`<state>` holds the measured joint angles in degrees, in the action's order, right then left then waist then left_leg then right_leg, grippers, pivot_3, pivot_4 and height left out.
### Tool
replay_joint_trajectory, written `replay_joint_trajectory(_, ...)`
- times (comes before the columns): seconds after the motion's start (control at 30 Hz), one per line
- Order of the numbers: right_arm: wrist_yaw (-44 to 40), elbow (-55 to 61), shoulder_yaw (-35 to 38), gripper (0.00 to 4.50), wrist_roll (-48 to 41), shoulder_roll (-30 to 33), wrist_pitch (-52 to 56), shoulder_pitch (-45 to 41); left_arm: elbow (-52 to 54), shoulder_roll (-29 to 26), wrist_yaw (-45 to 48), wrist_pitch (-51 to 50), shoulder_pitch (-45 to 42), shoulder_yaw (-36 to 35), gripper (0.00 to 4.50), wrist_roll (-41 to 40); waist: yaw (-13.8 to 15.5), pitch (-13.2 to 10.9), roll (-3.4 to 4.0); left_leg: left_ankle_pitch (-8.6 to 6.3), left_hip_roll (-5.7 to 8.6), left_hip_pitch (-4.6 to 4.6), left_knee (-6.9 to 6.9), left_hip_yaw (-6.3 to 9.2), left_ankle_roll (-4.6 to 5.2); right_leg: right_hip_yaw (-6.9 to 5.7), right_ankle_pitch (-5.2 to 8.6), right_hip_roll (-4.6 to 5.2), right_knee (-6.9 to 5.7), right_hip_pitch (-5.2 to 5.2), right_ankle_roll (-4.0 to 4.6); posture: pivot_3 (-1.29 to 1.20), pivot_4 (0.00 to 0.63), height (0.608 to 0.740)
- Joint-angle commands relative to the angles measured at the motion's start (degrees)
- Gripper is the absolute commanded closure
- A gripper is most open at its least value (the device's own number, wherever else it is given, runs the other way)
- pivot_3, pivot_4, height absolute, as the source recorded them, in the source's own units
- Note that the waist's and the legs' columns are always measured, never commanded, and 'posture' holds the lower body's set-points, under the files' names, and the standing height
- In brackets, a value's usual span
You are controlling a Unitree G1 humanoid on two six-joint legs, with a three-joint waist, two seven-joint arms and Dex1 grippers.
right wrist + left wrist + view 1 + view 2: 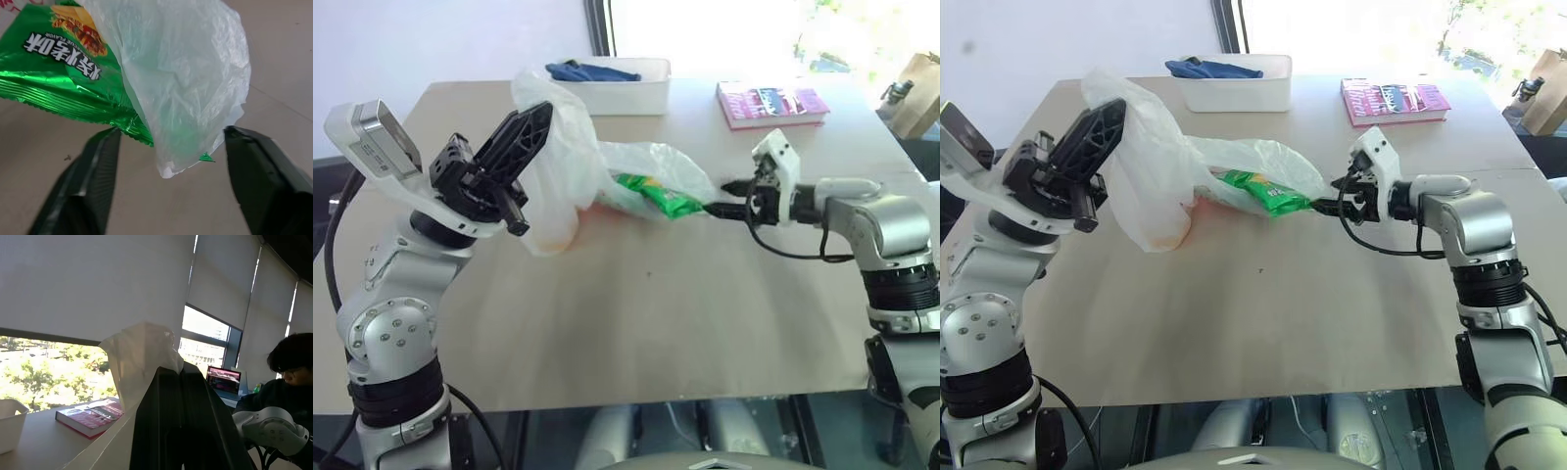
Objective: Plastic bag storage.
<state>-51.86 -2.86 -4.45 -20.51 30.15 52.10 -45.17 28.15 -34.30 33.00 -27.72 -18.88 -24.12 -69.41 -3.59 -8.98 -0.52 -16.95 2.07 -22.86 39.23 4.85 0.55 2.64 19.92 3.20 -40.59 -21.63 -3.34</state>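
Left gripper [524, 132] clenched on plastic bag [607, 176]; right gripper [168, 147] parted, seemingly grasping nothing; chip packet [63, 63] half-veiled

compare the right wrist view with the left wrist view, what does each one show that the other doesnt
Right wrist view: the green chip packet held up off the table, partly under the bag's loose edge, with the right end effector open around that end of the packet and the bag's edge.

Left wrist view: a pink book, the corner of a white tray, window blinds, a laptop and a seated person, with the left end effector shut on the bag.

Both: the plastic bag and the tabletop.
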Motion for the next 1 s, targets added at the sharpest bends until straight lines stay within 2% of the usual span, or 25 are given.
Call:
replay_joint_trajectory(0.03,1.3,-3.0,0.3,2.72,0.7,-0.7,-2.7,-1.2,2.5,-0.9,-0.1,0.4,-0.4,-1.1,4.50,-1.2,0.0,0.0,0.00,0.00,0.00,0.00,0.00,0.00,0.00,0.00,0.00,0.00,0.00,0.00,0.00,0.00,0.150,0.740)
replay_joint_trajectory(0.17,0.7,-3.8,0.9,4.48,0.1,-0.4,-3.1,-2.5,2.5,-1.1,-0.2,0.2,-0.4,-1.1,4.50,-1.4,0.1,0.0,0.00,0.00,0.01,0.00,0.00,0.00,0.00,0.00,0.00,-0.01,0.00,-0.01,0.00,0.00,0.150,0.740)
replay_joint_trajectory(0.23,-0.2,-3.2,3.0,4.48,-2.4,-0.5,-1.8,-3.0,2.0,-0.8,-0.4,0.3,-0.9,-1.0,4.50,-1.4,0.1,0.0,0.00,0.00,0.00,0.00,0.00,0.00,0.00,0.00,0.00,0.00,0.00,-0.01,0.00,0.00,0.150,0.740)
replay_joint_trajectory(0.33,0.2,-4.7,13.5,4.48,-12.7,-2.5,4.7,-7.5,0.1,1.6,-4.8,1.0,-5.2,-1.1,4.50,-4.5,0.2,0.0,-0.01,0.00,0.00,-0.01,0.00,0.00,0.00,0.00,0.00,0.00,0.00,0.00,0.00,0.00,0.150,0.740)
replay_joint_trajectory(0.4,1.9,-8.0,22.5,4.48,-21.3,-3.2,8.8,-14.4,-3.6,4.0,-10.0,2.4,-12.3,-1.9,4.50,-8.0,0.4,-0.2,-0.05,0.00,0.00,-0.02,0.06,0.00,0.00,-0.01,0.00,0.00,-0.04,0.00,0.00,0.00,0.150,0.740)
replay_joint_trajectory(0.47,5.0,-15.1,31.1,4.48,-28.3,-2.4,10.0,-25.9,-11.8,5.7,-13.6,4.3,-23.4,-3.1,4.50,-9.6,0.9,-0.4,-0.08,0.01,0.02,-0.06,0.11,0.01,-0.01,-0.04,0.00,-0.07,-0.09,-0.03,0.00,0.00,0.150,0.740)
replay_joint_trajectory(0.53,8.3,-23.5,36.2,4.48,-31.3,-0.7,8.3,-37.2,-23.0,6.1,-13.2,5.9,-34.3,-4.1,4.50,-8.9,1.1,-0.4,-0.27,0.01,0.09,-0.16,0.08,0.05,-0.02,-0.11,0.00,-0.18,-0.08,-0.15,0.00,0.00,0.150,0.740)
replay_joint_trajectory(0.57,9.4,-26.4,37.2,4.48,-31.6,0.1,7.4,-40.7,-27.6,6.0,-12.7,6.4,-38.0,-4.4,4.50,-8.4,1.3,-0.5,-0.34,-0.06,0.08,0.02,0.08,0.12,0.09,-0.28,0.00,-0.11,-0.20,-0.03,0.00,0.00,0.150,0.740)
replay_joint_trajectory(0.63,9.9,-30.6,36.5,4.48,-29.9,2.3,5.3,-46.0,-39.6,6.1,-10.3,7.9,-45.4,-3.8,4.50,-4.5,1.1,-0.5,-0.33,-0.03,0.21,-0.41,0.03,0.16,0.05,-0.41,0.00,-0.10,-0.07,-0.35,0.00,0.00,0.150,0.740)
replay_joint_trajectory(0.77,10.4,-34.4,33.4,4.48,-25.5,6.8,1.7,-49.4,-56.2,7.3,-2.9,10.5,-53.5,1.2,4.50,6.9,0.9,-0.5,-0.33,-0.10,0.43,-0.73,0.11,0.27,0.17,-0.74,0.00,0.10,-0.19,-0.53,0.00,0.00,0.150,0.740)
replay_joint_trajectory(0.87,10.1,-30.6,31.5,4.48,-24.5,10.6,3.7,-46.4,-60.5,8.8,3.9,11.2,-55.5,4.2,4.50,12.4,0.9,-0.5,-0.33,-0.12,0.59,-0.98,0.11,0.31,0.22,-1.18,0.00,0.47,-0.20,-0.73,0.00,0.00,0.150,0.740)
replay_joint_trajectory(1.0,11.2,-13.7,30.9,4.48,-27.5,14.3,10.6,-34.6,-55.1,9.8,11.6,8.5,-50.3,8.3,4.50,16.6,0.7,-0.5,-0.30,-0.12,0.57,-1.47,0.21,0.45,0.22,-1.30,0.00,0.77,-0.20,-1.05,0.00,0.00,0.150,0.740)
